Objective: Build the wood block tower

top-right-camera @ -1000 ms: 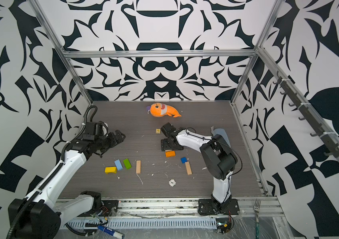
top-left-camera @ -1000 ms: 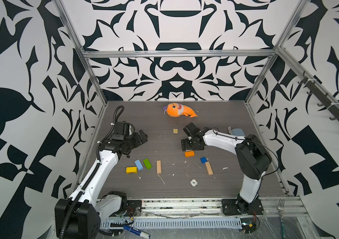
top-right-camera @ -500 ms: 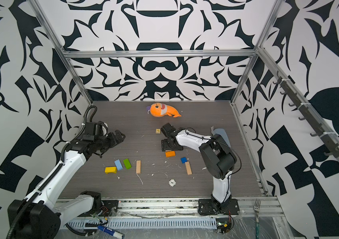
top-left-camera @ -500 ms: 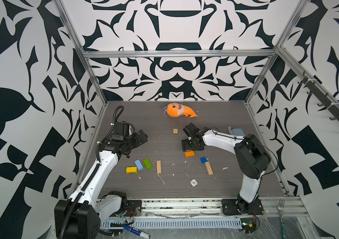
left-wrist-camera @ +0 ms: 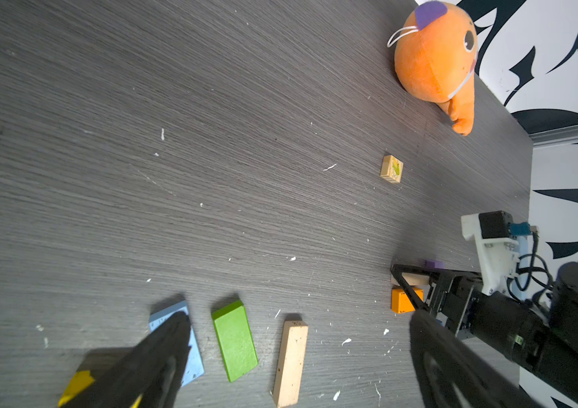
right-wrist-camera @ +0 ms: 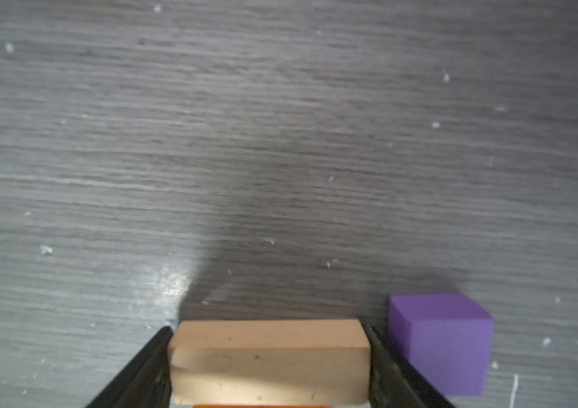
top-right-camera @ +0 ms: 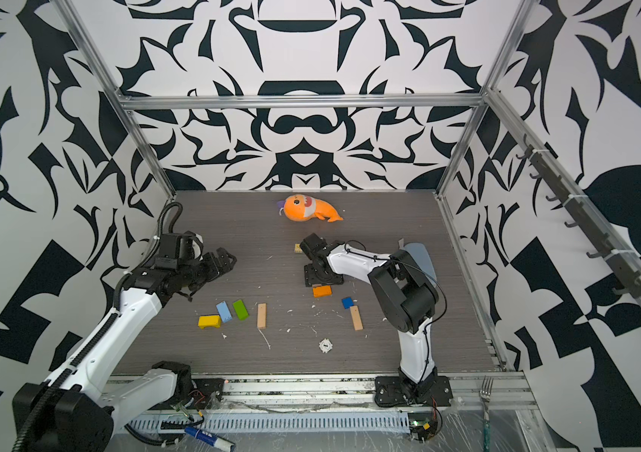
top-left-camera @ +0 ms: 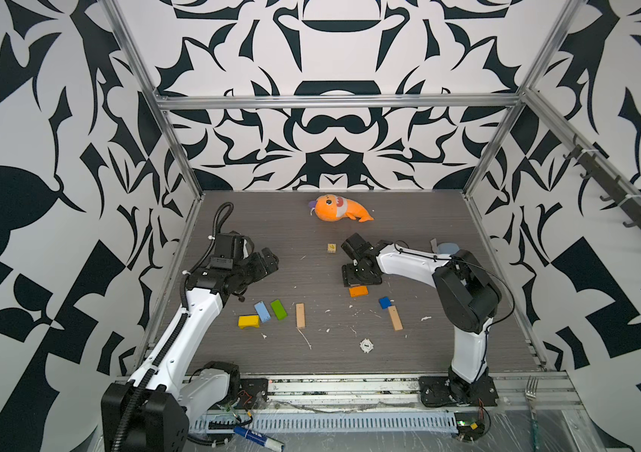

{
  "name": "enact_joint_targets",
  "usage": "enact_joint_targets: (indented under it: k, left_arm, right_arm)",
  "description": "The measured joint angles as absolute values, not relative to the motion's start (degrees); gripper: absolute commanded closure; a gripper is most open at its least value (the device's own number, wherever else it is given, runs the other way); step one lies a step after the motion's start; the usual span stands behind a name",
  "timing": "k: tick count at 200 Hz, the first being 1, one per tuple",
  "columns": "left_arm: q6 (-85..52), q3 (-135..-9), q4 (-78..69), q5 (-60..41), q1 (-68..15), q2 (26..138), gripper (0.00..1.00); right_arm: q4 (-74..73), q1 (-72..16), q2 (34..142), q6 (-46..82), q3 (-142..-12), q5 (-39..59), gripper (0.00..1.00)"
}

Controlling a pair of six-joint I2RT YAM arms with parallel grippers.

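**Ten blocks flat, none stacked: right jaws on a tan bar**

I had the right gripper (right-wrist-camera: 269, 335) low over the table (top-left-camera: 311, 235), its jaws set against both ends of a tan bar (right-wrist-camera: 268, 367). The bar lay straight between the fingers. Its long axis, as I judged it, ran from jaw to jaw. Whether it was clear of the surface I could not tell.

A purple cube (right-wrist-camera: 439, 342) sat just outside one finger. The orange brick (top-left-camera: 358, 291) lay just beside the gripper, on the side toward the arm bases. A lift would have to miss both.

The left gripper (top-left-camera: 264, 266) hung spread wide and empty, well apart, so the right arm was plainly the nearer.

My count:
- **Tan bars:** three, namely the gripped one, a second tan bar (top-left-camera: 300, 315) and a third tan bar (top-left-camera: 394, 317).
- **One of each:** green brick (top-left-camera: 279, 309), light-blue brick (top-left-camera: 262, 311), yellow brick (top-left-camera: 248, 321), orange brick, blue cube (top-left-camera: 384, 302), purple cube and small printed cube (top-left-camera: 331, 247).
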State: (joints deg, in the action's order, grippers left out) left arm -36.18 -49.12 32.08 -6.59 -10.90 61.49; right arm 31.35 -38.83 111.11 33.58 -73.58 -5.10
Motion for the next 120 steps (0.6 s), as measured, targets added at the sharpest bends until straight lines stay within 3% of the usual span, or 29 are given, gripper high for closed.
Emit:
enact_joint_targets:
  k: [37, 120]
  left_arm:
    - [-36.0, -49.0, 32.4, -6.9, -10.9, 61.1, 0.01]
    - [-36.0, -46.5, 33.9, -7.6, -10.9, 58.9, 0.0]
  right_arm:
    - [33.1, -39.4, 111.6, 36.8, -75.7, -6.5, 0.31]
    - [35.6, -43.0, 115.9, 44.6, -82.2, -11.3, 0.3]
